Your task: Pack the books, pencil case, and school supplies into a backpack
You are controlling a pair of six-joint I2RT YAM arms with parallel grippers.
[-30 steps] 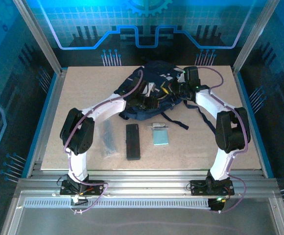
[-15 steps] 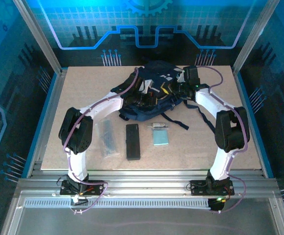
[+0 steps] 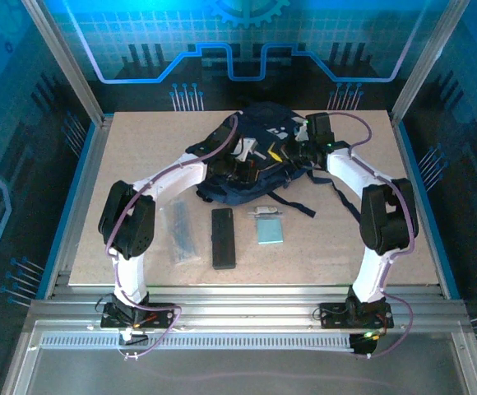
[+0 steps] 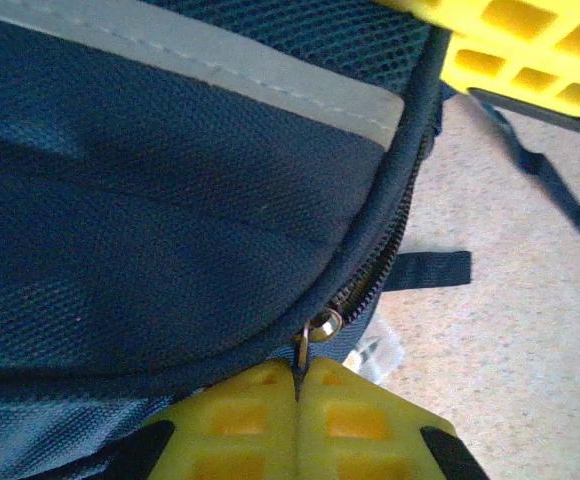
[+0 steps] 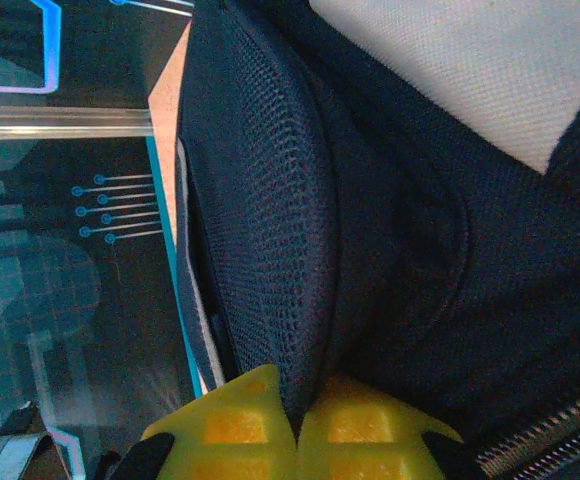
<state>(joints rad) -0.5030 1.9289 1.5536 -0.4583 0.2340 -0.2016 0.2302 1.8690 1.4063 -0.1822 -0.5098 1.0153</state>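
Starting with the backpack point(image 3: 259, 156): it lies slumped at the far middle of the table point(image 3: 345, 247). It is navy fabric, soft and floppy. Expect it to sag and drag rather than keep its shape, so you want one hold on cloth to brace it and another on the zipper pull point(image 4: 305, 350). The weave looks grippy and the bag is probably light.

Pencil case point(image 3: 223, 238): it sits toward the near edge, between the grey strip point(image 3: 181, 233) and the light-blue pad point(image 3: 269, 231), apart from both. It looks rigid and matte. Take it across its narrow width, mid-length.

Grey strip: thin and flat, likely slick, and awkward to get a finger under.

Light-blue pad: small and flat, so pinch it by its edges.

Clip point(image 3: 263, 212): just beyond the pad, tiny and easy to fumble.

Left gripper point(image 4: 298, 385): the yellow pads are pressed together, pinching the zipper pull just below its ring.

Right gripper point(image 5: 297, 405): also closed, with a fold of the backpack's dark mesh clamped between its pads.
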